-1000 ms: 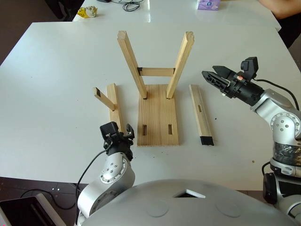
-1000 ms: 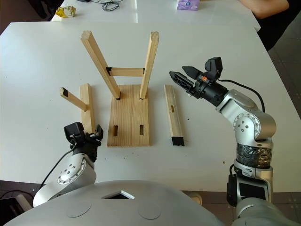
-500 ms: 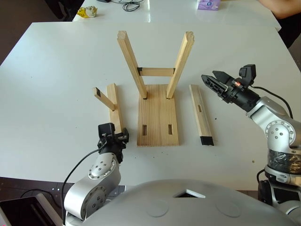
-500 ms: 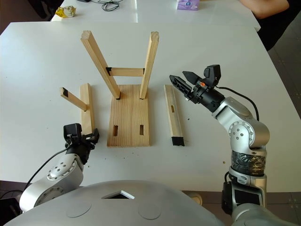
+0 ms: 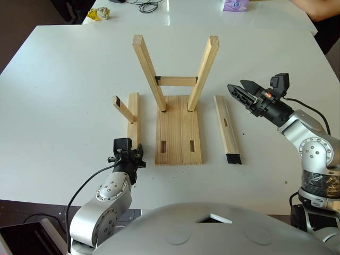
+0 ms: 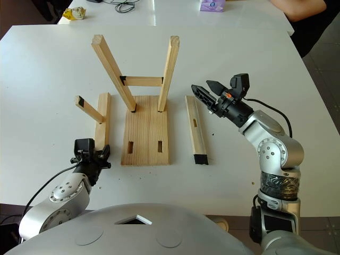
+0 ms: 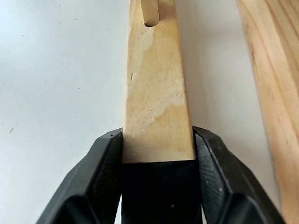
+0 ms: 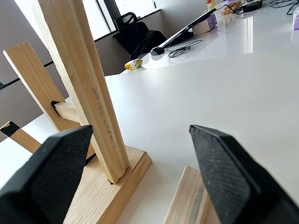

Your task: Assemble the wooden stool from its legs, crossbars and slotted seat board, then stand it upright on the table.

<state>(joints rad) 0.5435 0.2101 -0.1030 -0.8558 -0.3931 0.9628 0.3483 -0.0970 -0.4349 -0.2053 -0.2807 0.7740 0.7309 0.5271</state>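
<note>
Left gripper [image 5: 127,154]: jaws closed on the near, black-capped end of the left leg [image 5: 133,114], one pad on each side face, and the grip looks square. This leg lies flat on the table [image 5: 64,79] just beside the left edge of the seat board [image 5: 179,133], and a short crossbar stub [image 5: 122,109] sticks out of it at an angle. Right gripper [image 5: 237,89]: jaws wide open and holding nothing, hanging above the table near the far end of the loose leg [image 5: 227,129], which lies flat just right of the board. On the board, the two far legs [image 5: 149,71] already stand in their slots, joined by a crossbar [image 5: 177,81]. The two near slots [image 5: 163,146] are bare. Handling, as I judge it: plain softwood, light, stiff and not fragile, with smooth faces that could slip under a shallow pinch. Held at the very end, a long leg will lever against my pads, so a hold nearer the middle should give better control when tipping it upright. The stub makes my leg lopsided, so I expect it to want to roll. Obstructions: the standing pair leans outward and could be knocked when I swing parts in, and the board itself may slide under pressure. A yellow packet [image 5: 98,13] and cables [image 5: 146,6] sit on the far table, well apart.
</note>
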